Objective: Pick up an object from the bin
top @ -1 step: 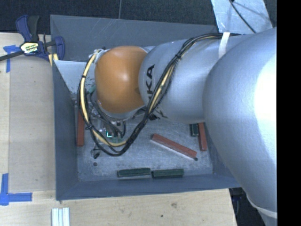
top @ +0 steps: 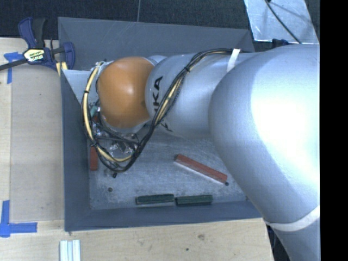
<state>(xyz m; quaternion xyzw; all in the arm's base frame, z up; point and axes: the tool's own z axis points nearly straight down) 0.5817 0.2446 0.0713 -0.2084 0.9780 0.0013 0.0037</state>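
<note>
My tool (top: 111, 147) hung by the bin's (top: 76, 189) left wall, beside a small reddish-brown block (top: 93, 159); couldn't tell its grip state. Flat reddish stick (top: 200, 168) and two dark bars (top: 155, 200) lay apart.

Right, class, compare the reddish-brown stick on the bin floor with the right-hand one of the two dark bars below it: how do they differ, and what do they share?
Colour: the reddish-brown stick is red-brown, the right dark bar dark green.
Length: the stick looks longer than the bar.
Pose: the stick lies slanted, the bar level along the lower wall of the bin, end to end with the left dark bar.
Both are slim, straight and lie flat.
</note>
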